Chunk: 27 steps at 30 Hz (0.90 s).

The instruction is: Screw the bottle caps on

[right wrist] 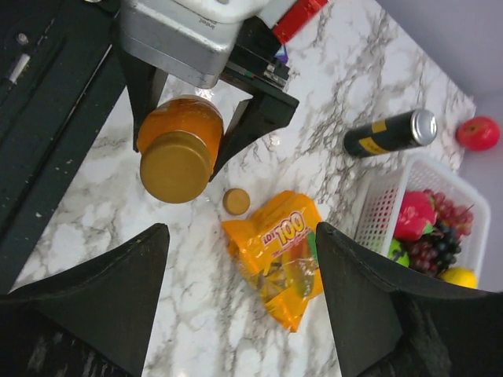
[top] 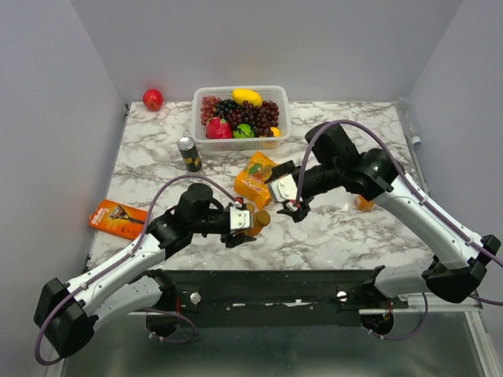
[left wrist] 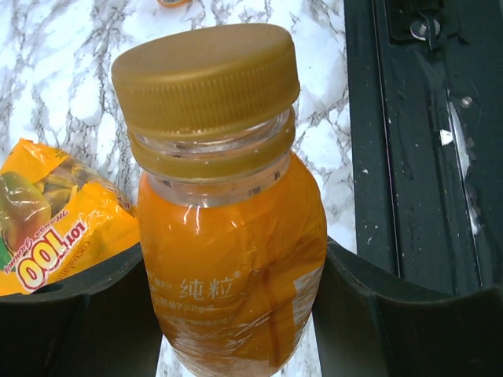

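Note:
My left gripper (top: 240, 221) is shut on an orange juice bottle (left wrist: 232, 259) and holds it tilted well above the table. A golden-orange cap (left wrist: 206, 78) sits on its neck, slightly crooked. The right wrist view shows this bottle (right wrist: 182, 119) and cap (right wrist: 174, 166) end-on, with a second golden cap (right wrist: 236, 202) loose on the marble beside them. My right gripper (top: 291, 203) is open and empty, hovering just right of the capped bottle, over the snack bag. Another orange bottle (top: 364, 203) stands half hidden behind my right arm. The colourless bottle and the white cap cannot be made out.
An orange snack bag (top: 255, 179) lies mid-table. A dark can (top: 189, 153) stands behind it, left of a white fruit basket (top: 240, 118). A red apple (top: 152, 99) sits at the far left corner and an orange packet (top: 118, 218) at the left edge.

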Each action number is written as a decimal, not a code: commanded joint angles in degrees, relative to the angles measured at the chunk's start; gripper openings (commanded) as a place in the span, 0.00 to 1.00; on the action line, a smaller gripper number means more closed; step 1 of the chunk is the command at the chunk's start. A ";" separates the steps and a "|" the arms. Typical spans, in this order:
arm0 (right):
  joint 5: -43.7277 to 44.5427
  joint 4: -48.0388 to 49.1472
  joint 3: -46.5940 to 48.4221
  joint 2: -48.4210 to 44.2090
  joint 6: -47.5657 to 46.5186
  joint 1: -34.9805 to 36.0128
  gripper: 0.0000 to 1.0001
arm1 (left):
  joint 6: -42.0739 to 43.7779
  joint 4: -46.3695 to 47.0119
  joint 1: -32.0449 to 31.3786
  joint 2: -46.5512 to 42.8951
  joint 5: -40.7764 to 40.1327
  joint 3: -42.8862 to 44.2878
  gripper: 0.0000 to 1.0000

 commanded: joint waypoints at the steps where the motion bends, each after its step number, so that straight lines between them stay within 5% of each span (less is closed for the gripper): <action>1: -5.91 -3.78 -1.94 -0.35 -17.13 1.13 0.82 | 5.48 -5.81 0.38 1.73 3.84 3.26 0.00; 9: -7.24 -13.10 -1.95 0.97 -26.66 1.58 0.79 | 3.82 -2.83 0.47 3.22 2.96 3.71 0.00; 27: -8.56 -8.88 -1.16 6.50 -23.32 2.55 0.62 | 1.27 1.04 0.38 2.96 1.64 3.26 0.00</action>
